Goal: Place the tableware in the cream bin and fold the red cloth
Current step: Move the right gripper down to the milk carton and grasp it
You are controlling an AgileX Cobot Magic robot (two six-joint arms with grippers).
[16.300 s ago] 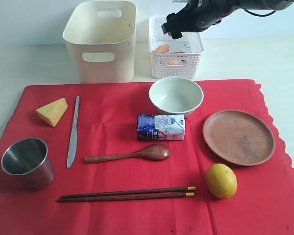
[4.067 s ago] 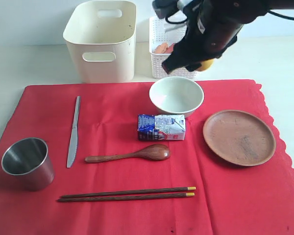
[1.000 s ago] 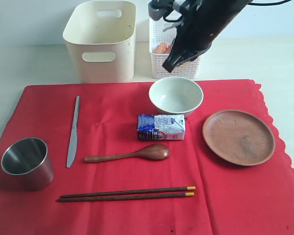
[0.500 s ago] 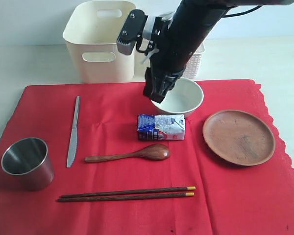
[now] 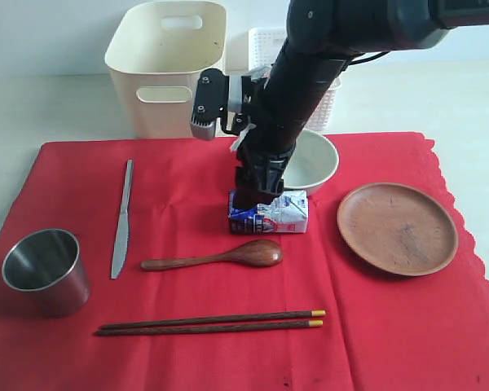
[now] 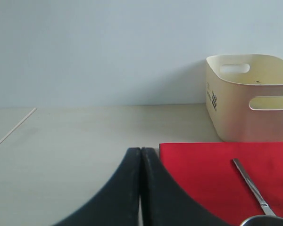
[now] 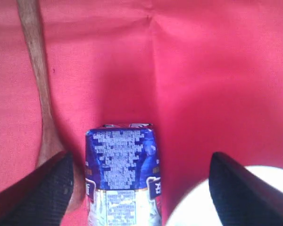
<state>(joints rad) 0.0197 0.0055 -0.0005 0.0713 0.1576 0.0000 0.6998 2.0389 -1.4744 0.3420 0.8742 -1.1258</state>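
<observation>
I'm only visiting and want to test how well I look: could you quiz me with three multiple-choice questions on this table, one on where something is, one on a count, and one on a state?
1. Which thing is the right gripper poised over?
A. the milk carton
B. the steel cup
C. the brown plate

2. How many chopsticks lie on the red cloth?
A. one
B. two
C. four

3. How do the jaws of the left gripper stand?
A. wide open
B. pressed shut with nothing between them
C. spread halfway

Answers:
1 A: the right wrist view shows the carton lying between the two spread fingers.
2 B: a single pair lies side by side along the near edge of the cloth.
3 B: the left wrist view shows the two black fingers touching along their length.
</observation>
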